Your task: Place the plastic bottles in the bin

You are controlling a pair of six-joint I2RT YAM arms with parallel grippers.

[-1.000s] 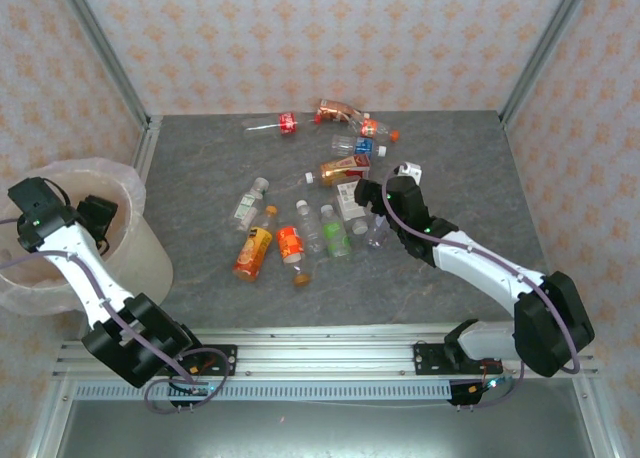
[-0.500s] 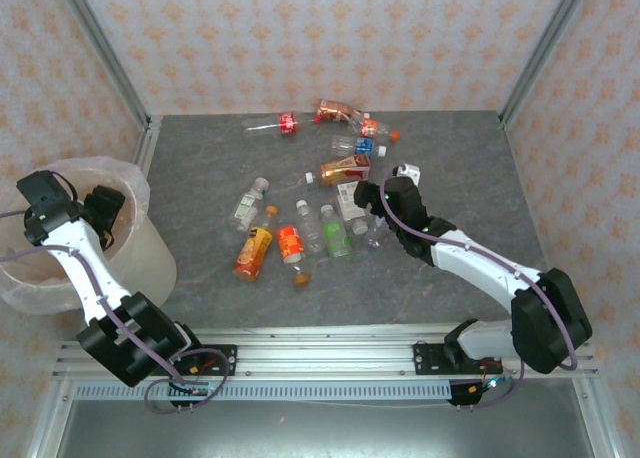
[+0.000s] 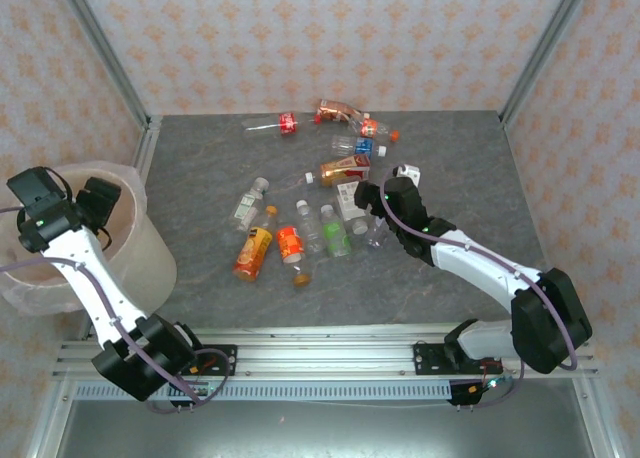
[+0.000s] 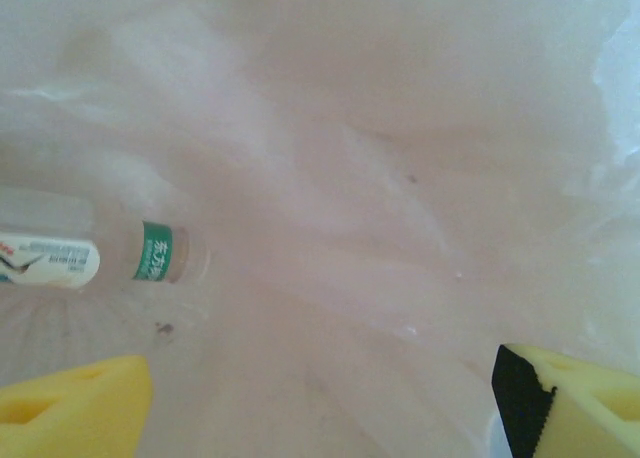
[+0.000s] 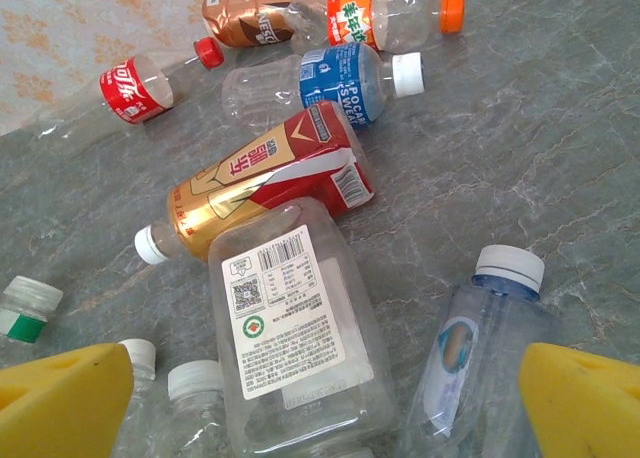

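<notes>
My left gripper (image 3: 100, 204) hangs over the bin (image 3: 145, 253), a pale bucket lined with a clear bag, at the table's left edge. In the left wrist view the left gripper (image 4: 320, 403) is open, its yellow pads (image 4: 70, 408) wide apart with nothing between them. A clear bottle with a green label (image 4: 100, 263) lies inside the bin. My right gripper (image 3: 372, 204) is open just above several plastic bottles on the grey table. Its fingers straddle a square clear bottle with a white label (image 5: 295, 323). A white-capped clear bottle (image 5: 480, 363) lies beside the right pad (image 5: 590, 398).
Further bottles lie around: a gold-and-red one (image 5: 265, 183), a blue-labelled one (image 5: 340, 83), a red-labelled one (image 3: 285, 124), an orange one (image 3: 254, 249) and a green one (image 3: 336, 233). Patterned walls and metal posts (image 3: 105, 53) enclose the table. An aluminium rail (image 3: 320, 363) runs along the near edge.
The left gripper's jaws have spread wider over the bin, and its wrist has shifted slightly. The right arm has stayed still.
</notes>
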